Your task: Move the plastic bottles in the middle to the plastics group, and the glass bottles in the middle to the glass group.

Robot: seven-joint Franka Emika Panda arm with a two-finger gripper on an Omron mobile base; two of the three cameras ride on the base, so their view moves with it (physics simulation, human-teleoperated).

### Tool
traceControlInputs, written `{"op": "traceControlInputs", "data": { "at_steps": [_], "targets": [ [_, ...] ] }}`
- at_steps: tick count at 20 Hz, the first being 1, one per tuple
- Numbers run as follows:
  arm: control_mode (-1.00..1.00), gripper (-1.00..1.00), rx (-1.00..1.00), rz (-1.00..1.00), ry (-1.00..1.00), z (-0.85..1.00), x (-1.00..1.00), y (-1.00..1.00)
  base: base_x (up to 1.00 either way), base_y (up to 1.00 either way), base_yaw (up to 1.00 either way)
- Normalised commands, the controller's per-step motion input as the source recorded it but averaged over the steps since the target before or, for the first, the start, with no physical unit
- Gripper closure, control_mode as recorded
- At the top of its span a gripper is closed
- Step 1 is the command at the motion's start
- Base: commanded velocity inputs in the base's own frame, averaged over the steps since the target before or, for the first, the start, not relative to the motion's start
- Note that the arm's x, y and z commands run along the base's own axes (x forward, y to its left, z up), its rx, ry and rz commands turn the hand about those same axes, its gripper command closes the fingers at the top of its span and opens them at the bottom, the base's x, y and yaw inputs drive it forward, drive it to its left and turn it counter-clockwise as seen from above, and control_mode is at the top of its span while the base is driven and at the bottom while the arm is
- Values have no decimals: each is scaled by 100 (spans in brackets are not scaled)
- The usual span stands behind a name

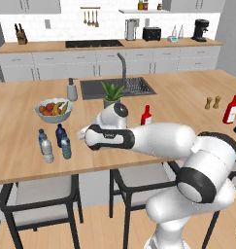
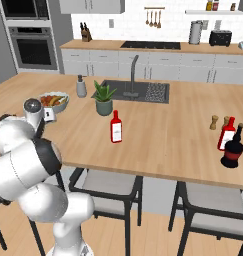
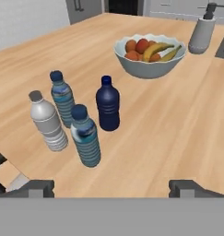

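Four small bottles stand together on the wooden island counter. The dark navy bottle (image 3: 108,105) (image 1: 60,133) and the pale teal bottle with a blue cap (image 3: 86,137) (image 1: 66,146) stand right beside the clear greyish water bottle (image 3: 48,122) (image 1: 47,151) and the bluish blue-capped bottle (image 3: 62,98) (image 1: 42,137). My gripper (image 3: 112,186) (image 1: 80,133) hangs open just right of them, nothing between its fingers. A red bottle with a white label (image 1: 146,116) (image 2: 116,127) stands mid-counter. Far right stand a second red bottle (image 2: 226,134) (image 1: 231,109) and a squat dark bottle (image 2: 233,150).
A fruit bowl (image 3: 150,56) (image 1: 53,109) sits behind the small bottles, with a grey soap dispenser (image 3: 203,31) (image 1: 72,90) beyond it. A potted plant (image 1: 111,94) stands before the sink (image 1: 117,87). Two small shakers (image 2: 214,121) stand near the far-right bottles. Stools line the counter's near edge.
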Motion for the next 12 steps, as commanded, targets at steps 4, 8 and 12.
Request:
{"op": "traceControlInputs", "data": {
  "at_steps": [4,8,12],
  "targets": [
    [-100,-100,0,-6,0,47,-26,-92,0,0,0],
    [-100,-100,0,-13,0,26,-6,-94,0,0,0],
    [-100,-100,0,-17,0,18,0,-96,0,0,0]
  ]
}}
